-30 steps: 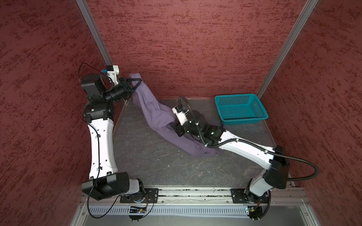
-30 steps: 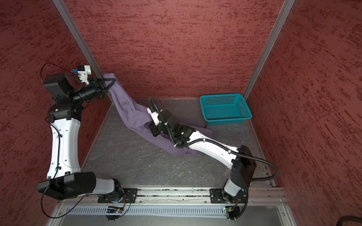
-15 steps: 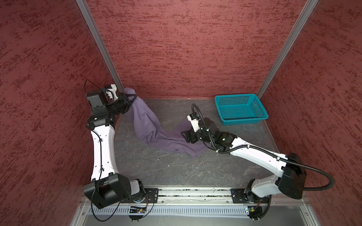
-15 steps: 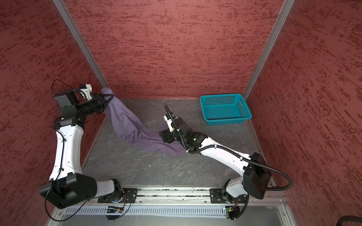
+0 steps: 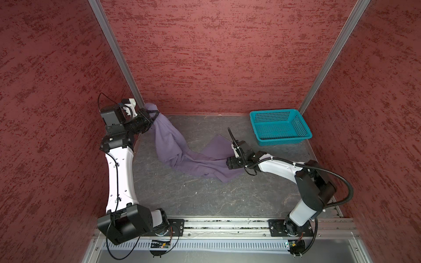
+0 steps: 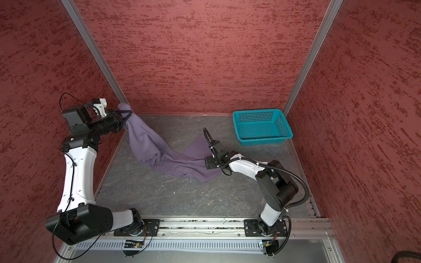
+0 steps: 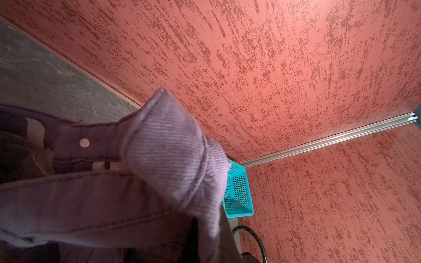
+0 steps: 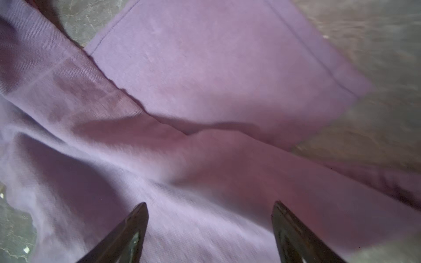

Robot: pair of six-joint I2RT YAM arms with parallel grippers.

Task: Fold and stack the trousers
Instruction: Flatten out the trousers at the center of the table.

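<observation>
Change since a sec ago: R claw [image 8: 209, 205] spread wide now, nothing held, tips just above leg cloth, centre-right of top views. Earlier high over mid-part of trousers [image 5: 182, 154]; now pulled back toward leg ends. L claw [image 5: 154, 113] clamped tight on waistband end, upper left by back corner, lower than a sec ago. So less cloth in the air: top part hanging from L claw, rest trailing across table [image 5: 205, 200] to frame centre, one leg end flat toward upper right, other bunched below it. Reads as spreading stage, not folding yet; R prob. due to re-grip a hem & pull flat. No fold made, nothing stacked. Risk, as a guess: cloth twisted near L, needing a shake-out. Count: 1 trousers, 1 basket [image 5: 282, 139] (teal, empty, upper right, apart from cloth), 2 claws, 1 table.
</observation>
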